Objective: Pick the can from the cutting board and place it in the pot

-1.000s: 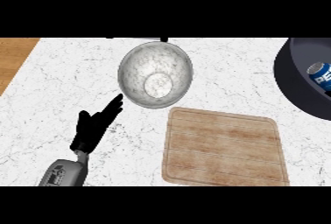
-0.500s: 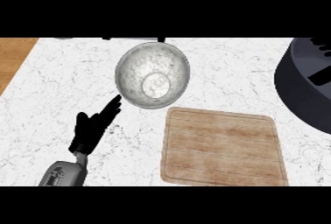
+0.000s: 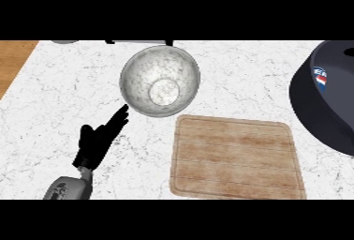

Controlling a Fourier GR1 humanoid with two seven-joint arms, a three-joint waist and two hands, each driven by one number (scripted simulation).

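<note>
The wooden cutting board lies at the lower middle with nothing on it. A dark grey pot is cut off by the right edge. Inside it, near its left wall, a small patch of the blue can with a red and white label shows; the rest of the can is hidden. My left hand rests open on the counter at the lower left, left of the board. Its straight fingers point up and right, and one fingertip ends close to the metal bowl's lower rim. Only a black bit of my right hand appears, over the pot at the right edge.
A shiny metal bowl sits on the white marble counter, above the board's left corner. A strip of wood shows at the far left edge. Dark and grey items peek in at the top edge.
Less of the can shows in the pot than one second ago, and its patch now sits further left. The left hand, bowl and board have not moved.
</note>
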